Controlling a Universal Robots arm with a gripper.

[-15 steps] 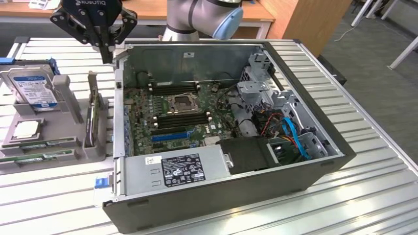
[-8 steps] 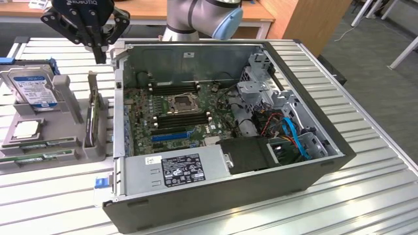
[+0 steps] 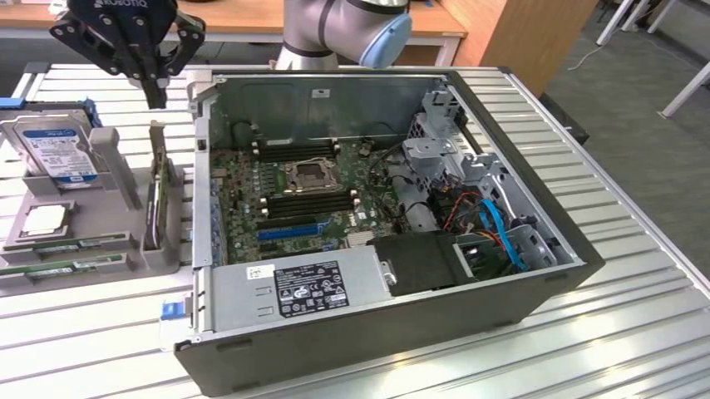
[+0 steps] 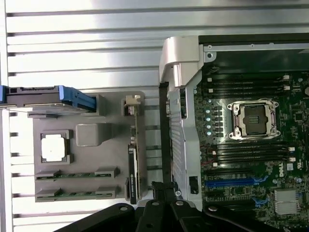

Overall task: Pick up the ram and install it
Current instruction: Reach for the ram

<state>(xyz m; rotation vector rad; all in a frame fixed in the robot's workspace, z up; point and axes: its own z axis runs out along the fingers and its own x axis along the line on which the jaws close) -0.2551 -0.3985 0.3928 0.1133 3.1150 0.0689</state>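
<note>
Gripper [image 4: 161, 189], closed on nothing, hangs above the grey tray [image 3: 111, 220]. The ram [image 3: 80, 243] stands on its long edge in a tray recess beside its twin [image 3: 73, 268], held steady for grasping; empty memory slots [image 3: 311, 202] sit in the open case [image 3: 466, 328]

Two ram sticks stand side by side and parallel in the slots of a grey holder [image 4: 113, 159]. Each is long, narrow and green, with pale label patches along its length. The first ram stick [image 3: 102, 243] [image 4: 77, 174] lies closer to the claw [image 3: 155, 98]. The second ram stick [image 3: 76, 268] [image 4: 77, 193] lies just beyond it, farther from the claw. Both rest well below the claw and off to one side, apart from it and not yet picked up.
</note>
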